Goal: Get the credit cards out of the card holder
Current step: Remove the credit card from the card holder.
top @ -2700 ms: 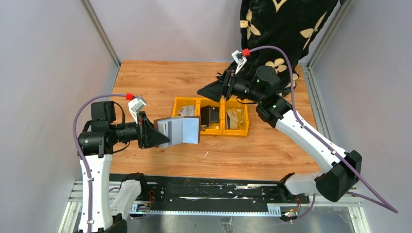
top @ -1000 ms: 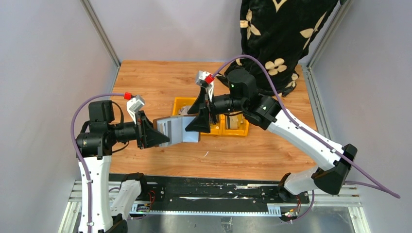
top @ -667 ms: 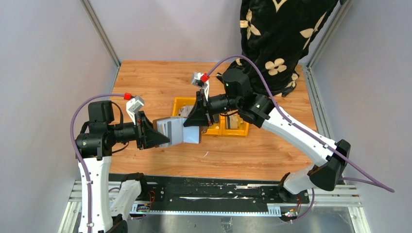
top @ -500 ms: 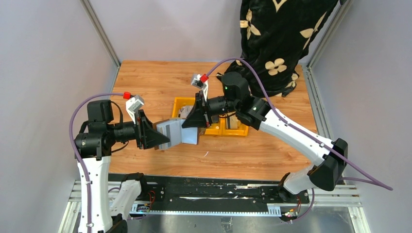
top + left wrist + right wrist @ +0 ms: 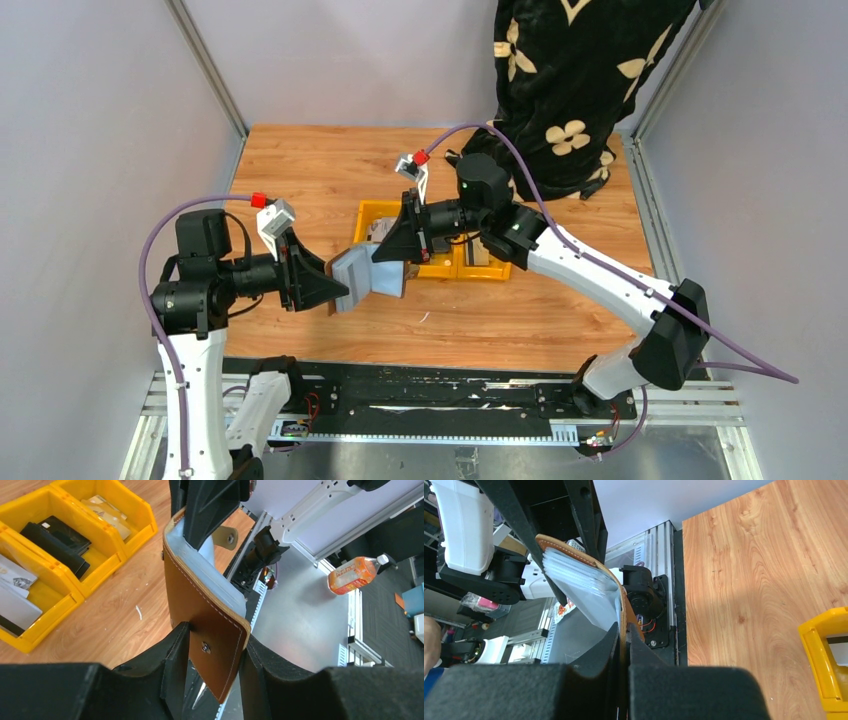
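Left gripper [image 5: 212, 652] grips the holder [image 5: 200, 597]; right gripper [image 5: 624, 639] pinches its other flap — best spread gently, exposing sleeves [image 5: 579, 582] between them

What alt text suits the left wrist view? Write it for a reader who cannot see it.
A bent brown leather card holder is clamped in the left gripper, while the right gripper pinches its far end. To the left, a yellow tray on the wooden table holds loose cards.
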